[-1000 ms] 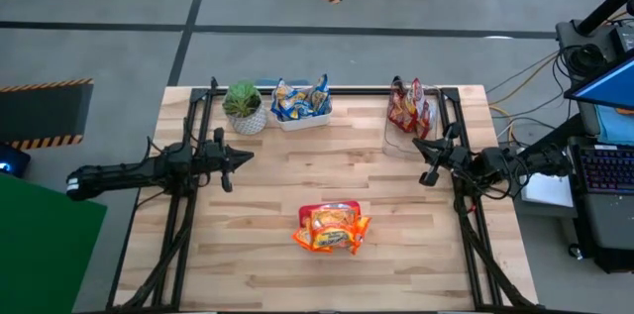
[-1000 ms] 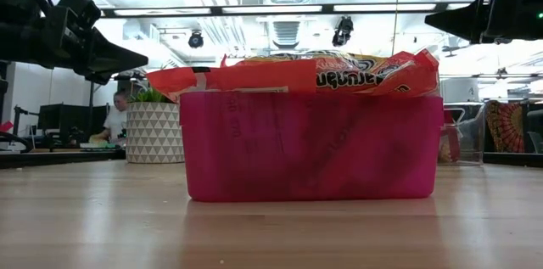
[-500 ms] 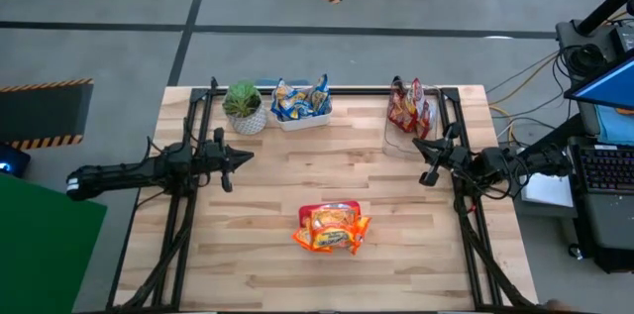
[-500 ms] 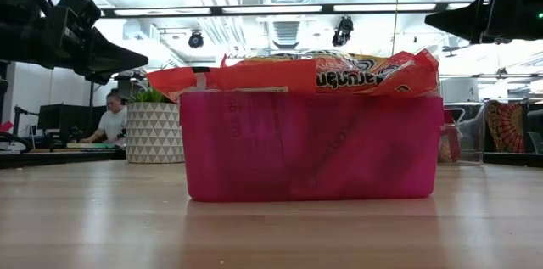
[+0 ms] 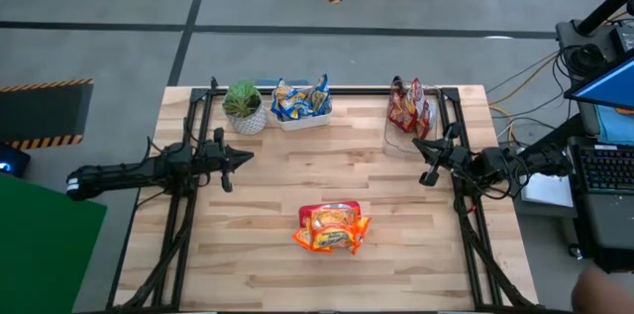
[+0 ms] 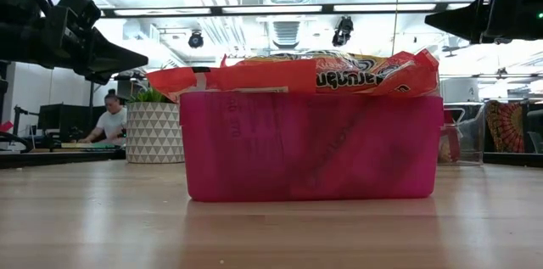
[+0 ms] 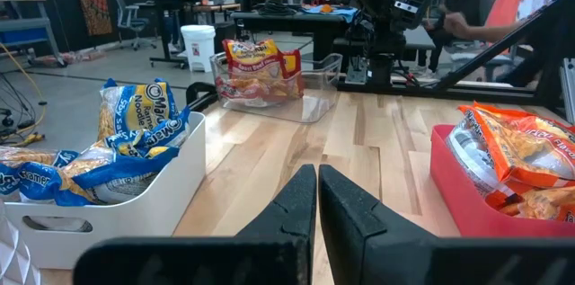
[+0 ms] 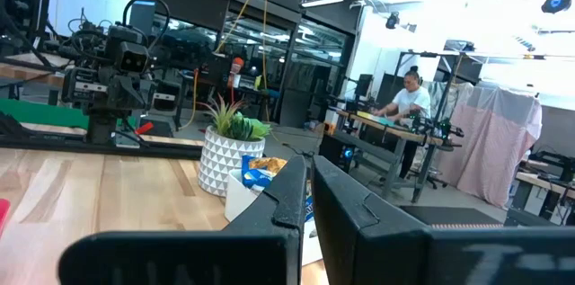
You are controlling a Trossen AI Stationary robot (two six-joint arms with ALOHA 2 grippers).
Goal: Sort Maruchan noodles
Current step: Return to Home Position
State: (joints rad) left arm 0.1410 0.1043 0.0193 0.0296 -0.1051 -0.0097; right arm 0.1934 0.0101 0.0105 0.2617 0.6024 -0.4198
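The orange-yellow noodle packets point(image 5: 332, 229) are heaped in the pink bin point(image 6: 310, 146) near the table's front middle. The blue-and-yellow packets point(image 5: 300, 101) stand in the white bin point(image 7: 135, 197) at the far edge. The dark red packets point(image 5: 409, 105) stand in the clear bin point(image 7: 269, 87) at the far right. My left gripper point(image 5: 227, 162) hovers shut over the table's left side, clear of everything. My right gripper point(image 5: 427, 161) hovers shut over the right side, just in front of the clear bin.
A small potted plant point(image 5: 243, 106) in a white patterned pot stands left of the white bin. Bare wood lies between the two grippers and around the pink bin. Black frame rails point(image 5: 194, 136) run along both table sides. People sit at desks in the room beyond.
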